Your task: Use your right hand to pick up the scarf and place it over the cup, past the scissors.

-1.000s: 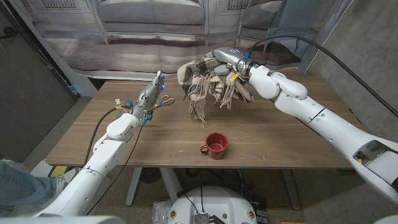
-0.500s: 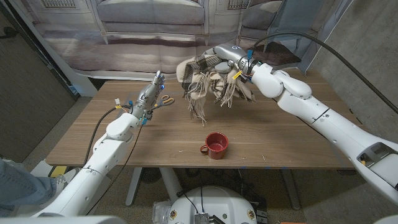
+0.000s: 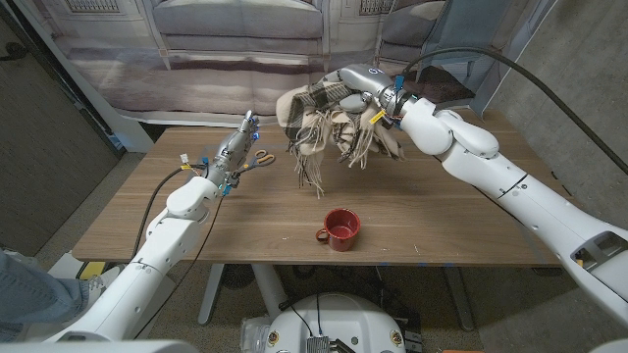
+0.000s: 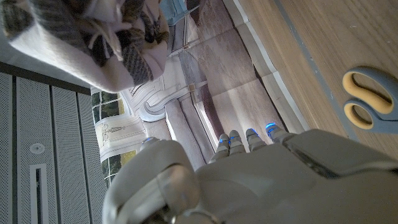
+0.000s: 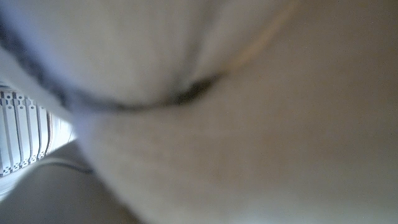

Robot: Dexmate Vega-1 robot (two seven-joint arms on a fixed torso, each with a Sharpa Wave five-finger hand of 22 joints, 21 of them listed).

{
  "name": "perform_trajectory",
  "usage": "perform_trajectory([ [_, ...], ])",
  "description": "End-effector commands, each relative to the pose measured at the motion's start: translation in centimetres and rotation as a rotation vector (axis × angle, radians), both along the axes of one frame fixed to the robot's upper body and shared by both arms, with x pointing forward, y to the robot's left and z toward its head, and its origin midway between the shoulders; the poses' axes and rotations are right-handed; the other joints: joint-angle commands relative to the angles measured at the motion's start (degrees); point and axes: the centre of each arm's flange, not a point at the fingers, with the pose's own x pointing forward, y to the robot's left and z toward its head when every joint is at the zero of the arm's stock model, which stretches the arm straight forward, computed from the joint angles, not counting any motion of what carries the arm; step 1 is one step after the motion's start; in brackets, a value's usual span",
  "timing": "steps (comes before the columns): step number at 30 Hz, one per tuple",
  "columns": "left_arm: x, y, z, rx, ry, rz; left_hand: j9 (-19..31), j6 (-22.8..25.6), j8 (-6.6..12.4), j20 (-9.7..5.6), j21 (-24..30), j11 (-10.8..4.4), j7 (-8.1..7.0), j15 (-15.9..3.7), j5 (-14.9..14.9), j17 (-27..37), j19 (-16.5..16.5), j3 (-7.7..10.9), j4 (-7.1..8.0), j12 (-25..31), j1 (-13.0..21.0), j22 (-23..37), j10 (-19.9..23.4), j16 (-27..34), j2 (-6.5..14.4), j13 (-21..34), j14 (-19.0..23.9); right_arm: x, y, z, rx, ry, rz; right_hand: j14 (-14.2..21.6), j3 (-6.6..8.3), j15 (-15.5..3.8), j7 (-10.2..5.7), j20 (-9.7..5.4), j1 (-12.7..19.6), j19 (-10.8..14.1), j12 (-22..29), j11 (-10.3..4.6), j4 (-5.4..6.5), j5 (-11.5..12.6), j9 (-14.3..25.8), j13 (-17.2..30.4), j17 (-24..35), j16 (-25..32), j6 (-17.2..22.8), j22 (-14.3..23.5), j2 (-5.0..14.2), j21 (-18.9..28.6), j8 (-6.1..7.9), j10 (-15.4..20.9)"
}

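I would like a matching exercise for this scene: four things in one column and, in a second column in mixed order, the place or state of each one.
Things:
1. scarf
2. cup
3. scissors
4. left hand

Places or states:
A. standing on the table near its front edge, uncovered
B. hanging in the air, held by the right hand
C. holding nothing, beside the scissors
D. lying on the table near its far edge

Pairs: 1-B, 2-A, 3-D, 4-C
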Motion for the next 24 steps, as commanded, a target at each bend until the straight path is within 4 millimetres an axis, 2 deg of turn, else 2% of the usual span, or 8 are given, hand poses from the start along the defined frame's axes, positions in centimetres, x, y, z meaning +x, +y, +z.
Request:
perform_trajectory([
  [1,0.0,0.2,0.2,0.001,0.001,0.004,0.08,-0.01,-0.09,0.41,0.00,0.15,0.12,0.28,0.26,0.13,-2.62,-0.57,-0.04,-0.07,0.45,0.14,0.01,-0.27,0.06,0.14,-0.15,-1.4,-0.6,-0.1,0.020,-0.005,0.036,0.67,0.69,-6.76,0.05,-6.81,9.43,-0.44,-0.12,-0.06,-0.03,0.51,0.41,0.28,0.34,-0.18,0.61,0.04,8.69,0.65,-0.23,0.53],
  [24,-0.5,-0.7,0.2,0.005,-0.006,0.006,0.08,0.05,-0.07,0.43,-0.01,0.08,0.05,0.23,0.24,0.14,-2.65,-0.67,-0.02,-0.08,0.54,0.15,-0.02,-0.26,0.12,0.15,-0.14,-4.3,-3.1,-2.1,0.040,-0.033,0.093,0.98,0.97,-6.66,-0.02,-6.84,9.63,-1.59,-0.87,-0.01,-0.08,0.50,0.73,0.77,0.82,-0.51,0.69,-0.28,8.52,2.71,-0.62,1.14],
])
